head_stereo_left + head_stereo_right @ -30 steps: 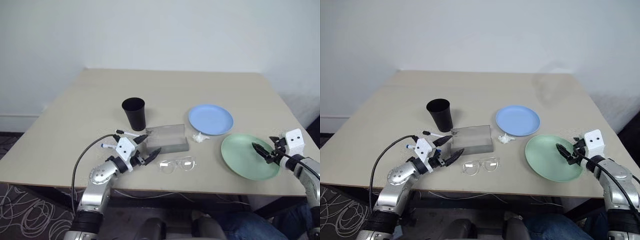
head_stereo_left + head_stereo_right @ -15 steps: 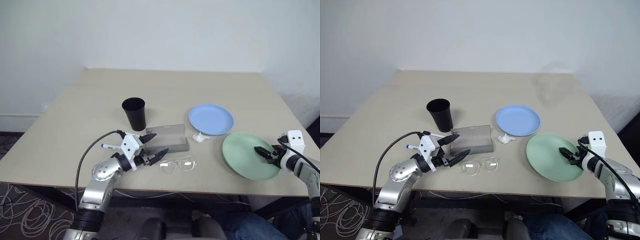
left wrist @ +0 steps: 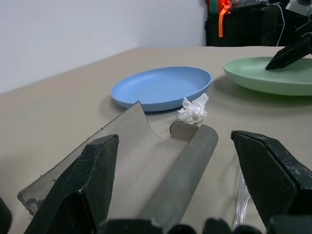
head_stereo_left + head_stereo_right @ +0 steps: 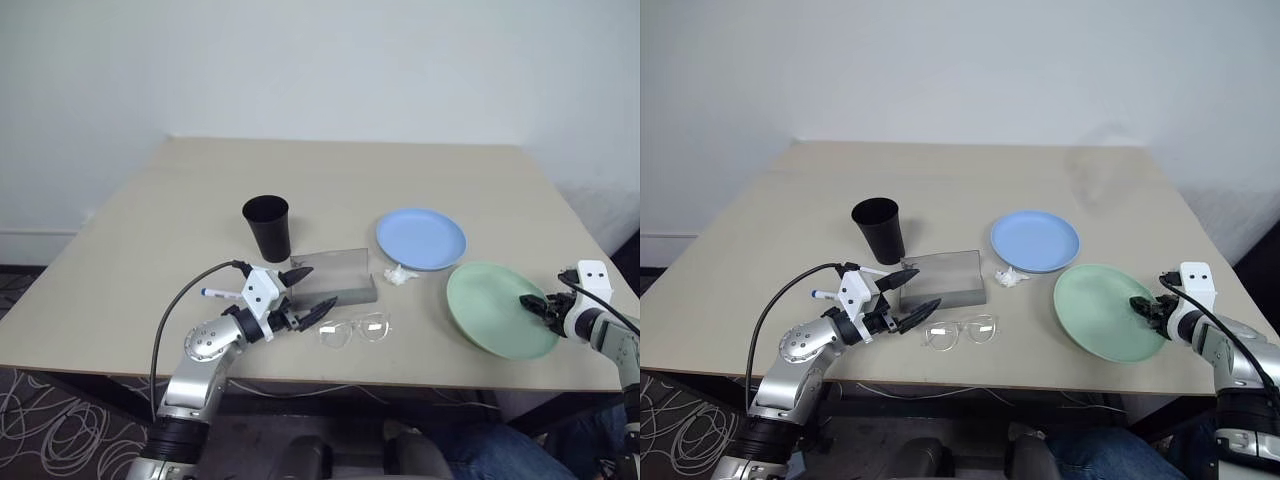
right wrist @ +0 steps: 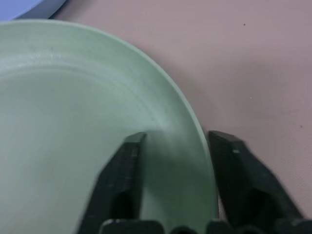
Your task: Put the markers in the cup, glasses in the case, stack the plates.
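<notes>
I see the right hand straddling the green plate rim at the counter's right edge (grip unconfirmed); left hand open before the case.

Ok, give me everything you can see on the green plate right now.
The green plate is a round, shallow, pale mint dish, plastic-looking, with a low raised rim and nothing in it. It lies tilted on the table near the front right edge, just in front of the blue plate and apart from it. The right gripper straddles its outer rim, one finger inside the dish and the other outside; a firm pinch isn't evident.
</notes>
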Motion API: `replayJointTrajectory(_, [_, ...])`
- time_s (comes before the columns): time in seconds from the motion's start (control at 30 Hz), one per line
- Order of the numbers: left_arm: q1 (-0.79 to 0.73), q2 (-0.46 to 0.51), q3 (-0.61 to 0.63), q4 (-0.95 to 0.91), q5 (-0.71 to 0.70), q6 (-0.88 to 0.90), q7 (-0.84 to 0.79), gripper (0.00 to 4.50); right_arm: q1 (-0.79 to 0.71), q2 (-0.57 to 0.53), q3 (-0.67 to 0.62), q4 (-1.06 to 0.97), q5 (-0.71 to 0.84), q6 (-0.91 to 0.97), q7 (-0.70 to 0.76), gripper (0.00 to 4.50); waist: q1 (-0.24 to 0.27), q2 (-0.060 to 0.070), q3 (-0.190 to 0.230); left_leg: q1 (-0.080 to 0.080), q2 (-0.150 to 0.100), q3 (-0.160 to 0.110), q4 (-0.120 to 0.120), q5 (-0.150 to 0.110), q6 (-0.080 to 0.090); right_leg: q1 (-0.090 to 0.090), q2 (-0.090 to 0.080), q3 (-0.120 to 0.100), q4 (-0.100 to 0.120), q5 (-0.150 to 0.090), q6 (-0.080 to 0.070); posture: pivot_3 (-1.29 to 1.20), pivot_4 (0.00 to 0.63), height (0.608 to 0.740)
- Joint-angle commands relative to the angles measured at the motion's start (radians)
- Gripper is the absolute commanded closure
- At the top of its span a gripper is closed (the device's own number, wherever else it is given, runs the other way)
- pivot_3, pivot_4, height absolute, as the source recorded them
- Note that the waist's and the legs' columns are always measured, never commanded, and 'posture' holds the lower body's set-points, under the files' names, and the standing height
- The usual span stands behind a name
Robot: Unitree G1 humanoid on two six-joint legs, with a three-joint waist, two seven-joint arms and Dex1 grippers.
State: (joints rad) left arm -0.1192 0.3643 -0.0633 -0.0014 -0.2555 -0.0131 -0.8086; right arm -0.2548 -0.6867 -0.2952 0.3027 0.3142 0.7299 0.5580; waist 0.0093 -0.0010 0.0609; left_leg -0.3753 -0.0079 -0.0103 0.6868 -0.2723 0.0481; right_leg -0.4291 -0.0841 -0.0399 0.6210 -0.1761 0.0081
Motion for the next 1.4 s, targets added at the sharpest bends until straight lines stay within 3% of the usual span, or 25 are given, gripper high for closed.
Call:
replayJointTrajectory(0.03, [-0.009,-0.003,0.0,-0.036,-0.01,-0.012,0.003,0.58,-0.023,-0.028,-0.024,-0.012,0.001,0.0,-0.006,3.88,0.0,0.0,0.0,0.0,0.0,0.0,0.0,0.0,0.0,0.0,0.0,0.0,0.0,0.0,0.0,0.0,0.0,0.721])
replayJointTrajectory(0.1, [-0.007,-0.004,-0.001,-0.036,-0.008,-0.013,0.004,0.58,-0.025,-0.03,-0.022,-0.01,-0.002,-0.001,-0.006,4.48,-0.001,-0.001,0.0,0.0,0.0,0.0,0.0,0.0,0.0,0.001,0.0,0.0,0.0,0.0,0.0,0.0,0.0,0.721])
replayJointTrajectory(0.77, [0.0,-0.004,0.002,-0.034,-0.001,-0.022,0.017,0.58,-0.088,-0.035,-0.019,0.111,-0.012,-0.078,0.007,4.48,0.0,-0.002,0.0,0.001,0.0,0.0,0.005,-0.001,0.002,0.002,-0.001,0.002,0.0,0.001,0.001,0.0,0.0,0.721])
replayJointTrajectory(1.4, [-0.005,0.001,0.003,-0.019,0.002,-0.028,0.012,0.58,-0.222,-0.108,-0.067,0.502,-0.026,-0.275,-0.03,4.48,0.0,-0.001,0.0,-0.001,-0.001,0.0,0.005,-0.002,0.004,0.002,-0.001,0.002,-0.002,0.001,0.002,0.0,0.0,0.721])
